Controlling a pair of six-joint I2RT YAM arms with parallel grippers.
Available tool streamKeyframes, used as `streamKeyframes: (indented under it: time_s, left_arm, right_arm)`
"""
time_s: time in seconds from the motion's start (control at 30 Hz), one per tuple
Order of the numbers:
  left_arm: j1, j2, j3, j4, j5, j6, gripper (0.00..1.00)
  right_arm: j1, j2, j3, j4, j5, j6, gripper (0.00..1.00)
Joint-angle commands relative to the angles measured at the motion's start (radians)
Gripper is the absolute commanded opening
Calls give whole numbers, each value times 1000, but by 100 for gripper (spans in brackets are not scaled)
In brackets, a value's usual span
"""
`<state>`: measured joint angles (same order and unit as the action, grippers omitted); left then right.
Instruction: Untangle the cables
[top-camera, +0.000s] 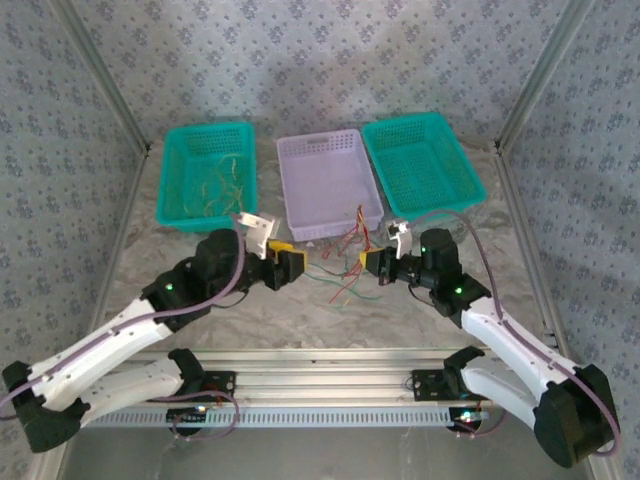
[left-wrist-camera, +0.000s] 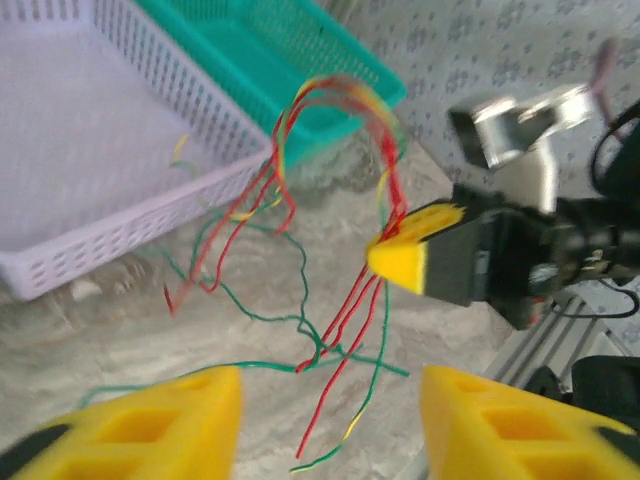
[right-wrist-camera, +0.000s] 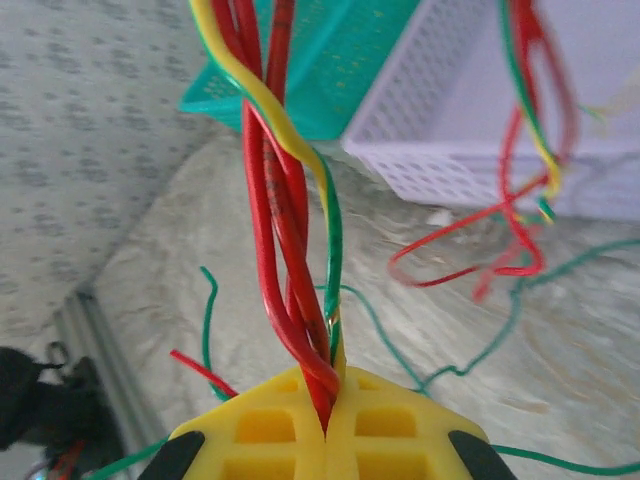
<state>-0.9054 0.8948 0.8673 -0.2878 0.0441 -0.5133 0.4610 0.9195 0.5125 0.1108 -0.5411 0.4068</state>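
The cables are a tangled bunch of thin red, green and yellow wires hanging over the table between my two grippers. My right gripper is shut on a twisted bundle of red, yellow and green cables, which rise from its yellow fingers. Loose ends trail down onto the marble top. My left gripper is open. Its yellow fingers stand wide apart, just short of the knotted red and green cables, holding nothing. From above, the left gripper faces the right gripper.
A lilac basket stands just behind the cables, with a few wire ends over its front wall. A teal basket at the back left holds several loose wires. Another teal basket is at the back right. A metal rail runs along the near edge.
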Motion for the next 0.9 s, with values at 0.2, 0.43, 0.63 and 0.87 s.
streamKeyframes:
  time_s: [0.2,0.43,0.63,0.87]
  left_arm:
    - [-3,75,-9,165,157,-73,63]
    - [-4,83,-53,151,172,-89,63]
    - [-5,70,-91,152,155,-108,63]
    - [-4,63,-102,144,133,-96,63]
  right_arm:
    - [42,-69,8,179,-217,54,0]
    - [60,-15,42,50,-87,-28,0]
    - [55,104,40,56,9,-7,0]
    - [46,240,89,68,168,-25,0]
